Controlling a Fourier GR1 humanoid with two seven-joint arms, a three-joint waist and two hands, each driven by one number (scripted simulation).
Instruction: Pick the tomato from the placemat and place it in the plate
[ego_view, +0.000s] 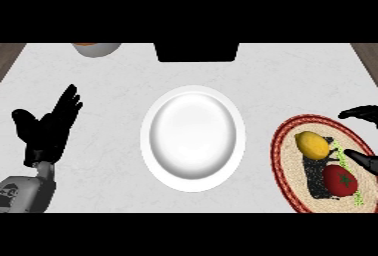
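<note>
Evidently lining up a grasp, the right hand (363, 160) hovers spread beside the tomato (339, 180), ungripped on the placemat (291, 160) by a lemon (312, 145) (the left hand (48, 127) rests open), with the plate (192, 137) waiting alongside.

Red tomato (340, 180) on round placemat (290, 161), right of white plate (193, 137)

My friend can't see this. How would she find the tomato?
Start at the big white plate in the middle of the counter, then look right to the round woven placemat with a red rim. Two things lie on it: the tomato is the red round one nearer the robot, not the yellow lemon.
</note>
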